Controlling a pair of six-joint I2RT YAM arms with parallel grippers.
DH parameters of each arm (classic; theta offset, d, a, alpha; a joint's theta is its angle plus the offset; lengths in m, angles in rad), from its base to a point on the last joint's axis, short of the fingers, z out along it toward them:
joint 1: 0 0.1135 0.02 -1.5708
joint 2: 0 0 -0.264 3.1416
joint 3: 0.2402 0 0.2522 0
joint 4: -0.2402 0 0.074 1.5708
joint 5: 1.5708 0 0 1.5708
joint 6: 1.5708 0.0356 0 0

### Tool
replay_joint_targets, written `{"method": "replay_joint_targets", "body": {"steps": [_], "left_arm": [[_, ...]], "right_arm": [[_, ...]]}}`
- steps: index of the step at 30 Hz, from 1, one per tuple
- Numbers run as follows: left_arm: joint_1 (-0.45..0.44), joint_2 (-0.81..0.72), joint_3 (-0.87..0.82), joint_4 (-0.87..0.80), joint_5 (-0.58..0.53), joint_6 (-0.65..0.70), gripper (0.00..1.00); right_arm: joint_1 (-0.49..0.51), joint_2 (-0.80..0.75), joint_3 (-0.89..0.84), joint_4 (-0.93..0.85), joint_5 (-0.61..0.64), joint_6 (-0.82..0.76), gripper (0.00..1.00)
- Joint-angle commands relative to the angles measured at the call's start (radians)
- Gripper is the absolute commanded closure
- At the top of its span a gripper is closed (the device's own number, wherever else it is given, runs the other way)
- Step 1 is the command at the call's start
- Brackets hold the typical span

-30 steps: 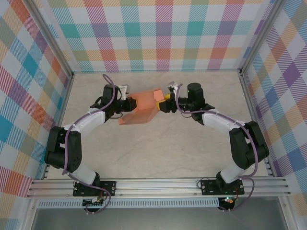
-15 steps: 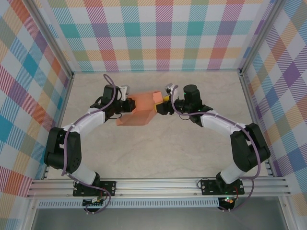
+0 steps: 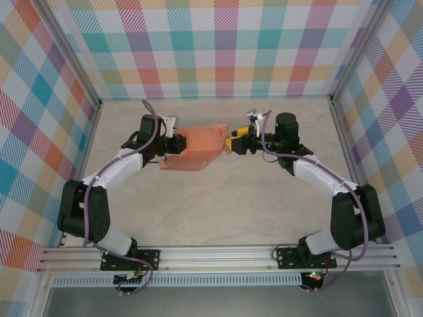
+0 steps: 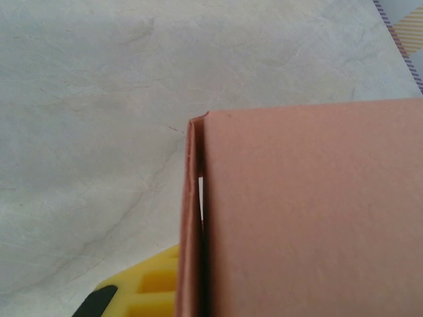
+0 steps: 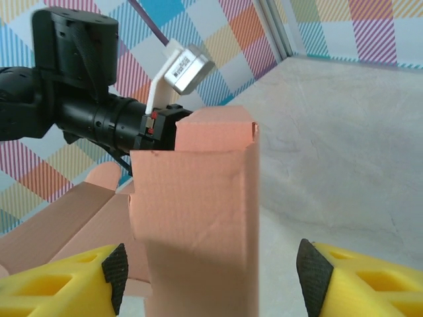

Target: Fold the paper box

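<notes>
Pale marbled table (image 3: 218,205), faint grey veining, paper box (image 3: 198,146) over its far middle (contact unclear)

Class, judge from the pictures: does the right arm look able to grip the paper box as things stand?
Probably yes. The right gripper is open, and a panel of the paper box stands between its fingers with nothing in the way. The left gripper holds the box's other side.

Right gripper eased off
The right gripper (image 3: 231,143) has been pulled back toward 3 o'clock, and its jaws have been spread wider around the paper box (image 3: 197,148) flap.
</notes>
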Motion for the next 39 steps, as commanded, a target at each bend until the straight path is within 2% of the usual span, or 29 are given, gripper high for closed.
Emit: {"method": "replay_joint_targets", "body": {"steps": [1, 5, 8, 11, 16, 21, 23, 26, 29, 34, 39], "left_arm": [[0.010, -0.027, 0.041, -0.022, 0.027, 0.018, 1.00], [0.010, -0.025, 0.042, -0.023, 0.029, 0.022, 1.00], [0.010, -0.025, 0.040, -0.021, 0.041, 0.018, 1.00], [0.011, -0.022, 0.040, -0.022, 0.048, 0.013, 1.00], [0.010, -0.021, 0.040, -0.020, 0.053, 0.006, 1.00], [0.011, -0.019, 0.037, -0.010, 0.057, -0.004, 1.00], [0.010, -0.019, 0.036, -0.007, 0.058, -0.008, 1.00], [0.010, -0.020, 0.033, -0.003, 0.060, -0.013, 1.00], [0.010, -0.014, 0.034, -0.001, 0.059, -0.016, 1.00], [0.010, -0.015, 0.028, 0.008, 0.043, -0.031, 1.00], [0.009, -0.013, 0.028, 0.014, 0.020, -0.051, 1.00]], "right_arm": [[-0.018, -0.041, -0.027, 0.059, -0.079, 0.026, 0.29], [-0.065, -0.048, -0.068, 0.141, -0.087, 0.092, 0.29], [-0.087, -0.044, -0.052, 0.062, -0.044, 0.041, 0.34], [-0.085, -0.020, -0.029, 0.010, -0.079, -0.011, 0.38], [-0.010, 0.024, 0.011, -0.066, -0.031, -0.131, 0.42], [0.026, 0.077, 0.032, 0.011, -0.020, -0.079, 0.53], [0.036, 0.088, 0.049, -0.002, -0.013, -0.089, 0.60], [0.063, 0.101, 0.077, -0.033, 0.011, -0.115, 0.64], [0.099, 0.116, 0.090, -0.045, 0.092, -0.115, 0.72], [0.164, 0.116, 0.084, -0.025, 0.272, -0.091, 0.72], [0.220, 0.126, 0.088, -0.025, 0.320, -0.113, 0.70]]}}
